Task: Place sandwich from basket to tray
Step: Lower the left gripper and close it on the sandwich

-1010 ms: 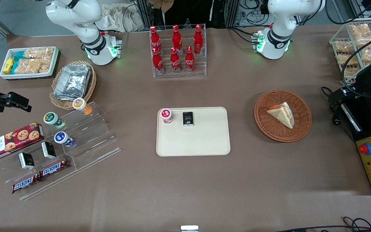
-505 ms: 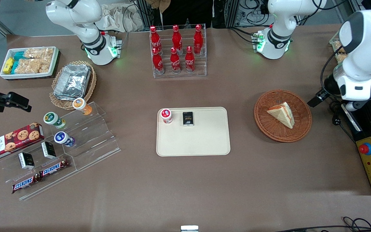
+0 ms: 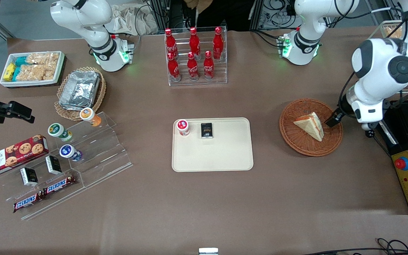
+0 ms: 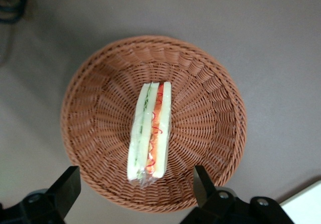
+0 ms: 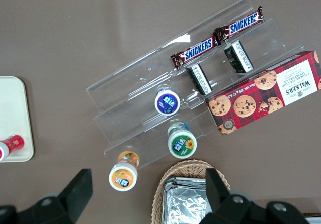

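The sandwich (image 3: 310,125), a pale bread wedge with red and green filling in clear wrap, lies in the reddish-brown wicker basket (image 3: 290,140) toward the working arm's end of the table. In the left wrist view the sandwich (image 4: 149,131) rests on its side in the middle of the basket (image 4: 210,98). My gripper (image 3: 332,119) hovers over the basket's rim beside the sandwich, open and holding nothing; its fingers (image 4: 66,188) stand wide apart, with the gripper (image 4: 134,189) still well above the sandwich. The cream tray (image 3: 225,156) lies mid-table.
A red-lidded cup (image 3: 182,126) and a black packet (image 3: 207,130) sit on the tray's edge farthest from the front camera. A rack of cola bottles (image 3: 195,56) stands farther back. A control box with a red button (image 3: 407,175) lies at the working arm's end.
The working arm has swung in from the table's end toward the basket. Its gripper now hangs over the basket's rim. Sandwich, basket and tray have not moved.
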Robot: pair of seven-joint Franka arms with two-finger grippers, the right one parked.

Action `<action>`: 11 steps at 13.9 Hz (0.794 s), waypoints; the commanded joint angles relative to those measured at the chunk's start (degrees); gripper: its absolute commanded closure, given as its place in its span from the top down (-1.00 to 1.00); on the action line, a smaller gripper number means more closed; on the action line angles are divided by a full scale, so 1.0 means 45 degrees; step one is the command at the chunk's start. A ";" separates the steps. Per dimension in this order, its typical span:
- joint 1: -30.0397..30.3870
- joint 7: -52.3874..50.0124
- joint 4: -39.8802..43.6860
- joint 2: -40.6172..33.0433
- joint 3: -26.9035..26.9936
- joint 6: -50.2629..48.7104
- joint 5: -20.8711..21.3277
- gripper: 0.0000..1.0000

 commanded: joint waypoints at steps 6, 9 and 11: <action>-0.0254 -0.0811 -0.1755 0.1233 -0.0097 0.3390 -0.0173 1.00; -0.0254 -0.0812 -0.2362 0.1371 -0.0097 0.4115 -0.0173 1.00; -0.0254 -0.0812 -0.2772 0.1682 -0.0097 0.4757 -0.0173 1.00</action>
